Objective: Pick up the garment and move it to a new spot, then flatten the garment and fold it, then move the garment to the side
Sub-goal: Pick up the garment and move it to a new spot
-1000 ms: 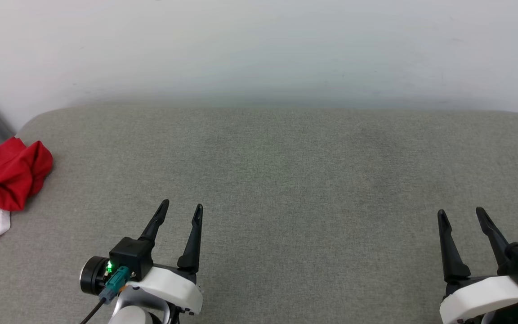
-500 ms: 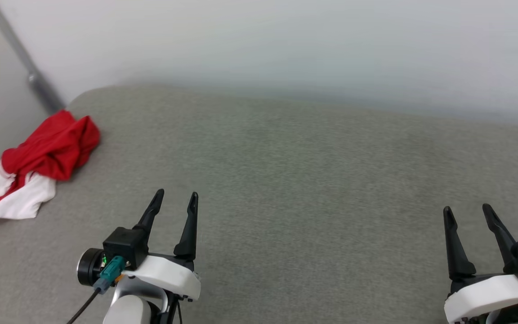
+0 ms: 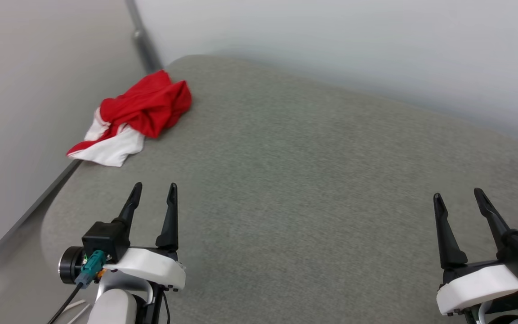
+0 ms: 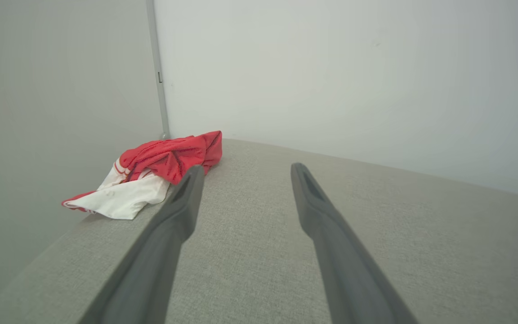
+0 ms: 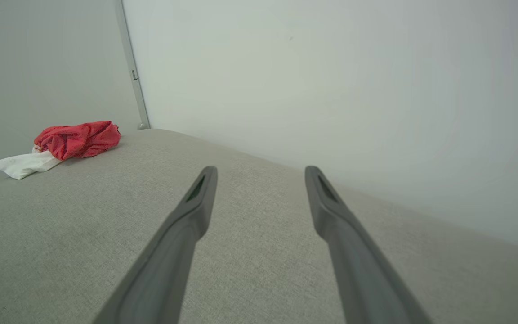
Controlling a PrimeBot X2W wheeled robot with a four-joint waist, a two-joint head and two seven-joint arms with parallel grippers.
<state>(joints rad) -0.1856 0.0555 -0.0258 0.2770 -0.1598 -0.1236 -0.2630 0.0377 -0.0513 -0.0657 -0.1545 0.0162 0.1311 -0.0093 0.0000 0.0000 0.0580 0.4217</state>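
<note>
While poised low over the grey fabric worktop [image 3: 313, 180], empty in both the left hand [image 3: 155, 185] and the right hand [image 3: 457, 193], each spread wide apart, dark tips pointing away across the cloth. Well apart from either, up at the far left corner of the worktop, close by the wall and a grey upright pole [image 3: 144, 42]: the garment [image 3: 146, 110], crumpled into a heap. Red bulk toward the corner, a white sleeve with red trim spilling toward the left edge. Nearer the left hand than the right — touched by neither. From the right wrist, small and far off to the left.
</note>
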